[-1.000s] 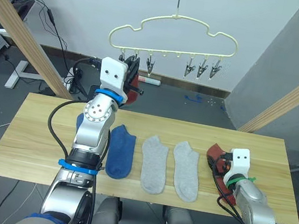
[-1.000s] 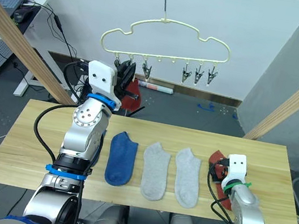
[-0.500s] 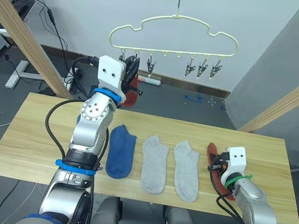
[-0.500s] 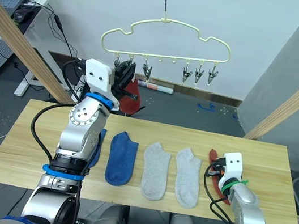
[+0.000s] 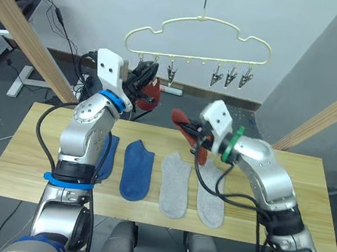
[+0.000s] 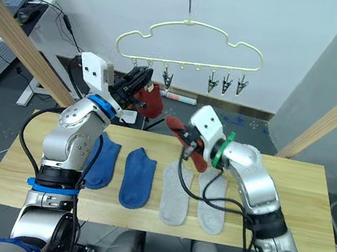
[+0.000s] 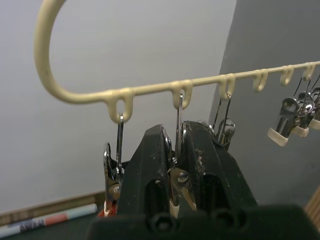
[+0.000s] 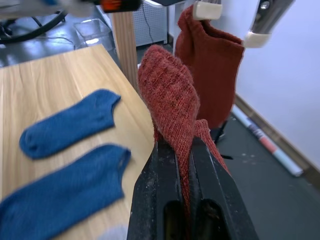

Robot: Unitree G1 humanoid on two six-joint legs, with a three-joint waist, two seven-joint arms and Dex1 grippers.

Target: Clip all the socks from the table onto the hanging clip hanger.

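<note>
Already one rust sock (image 6: 149, 101) hangs clipped — clip hanger (image 6: 188, 45).

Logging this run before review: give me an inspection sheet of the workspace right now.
Surface: wooden table.
Job's things: two blue socks and two grey socks flat on it; one rust red sock hangs from the clip hanger; second red sock held in the air.
Clutter: nothing seen.
Grippers: left gripper pinching a hanger clip; right gripper shut on the second sock.
Cables: black leads on both arms and on the floor.
Surroundings: wooden frame beams, grey walls, white desk.
</note>
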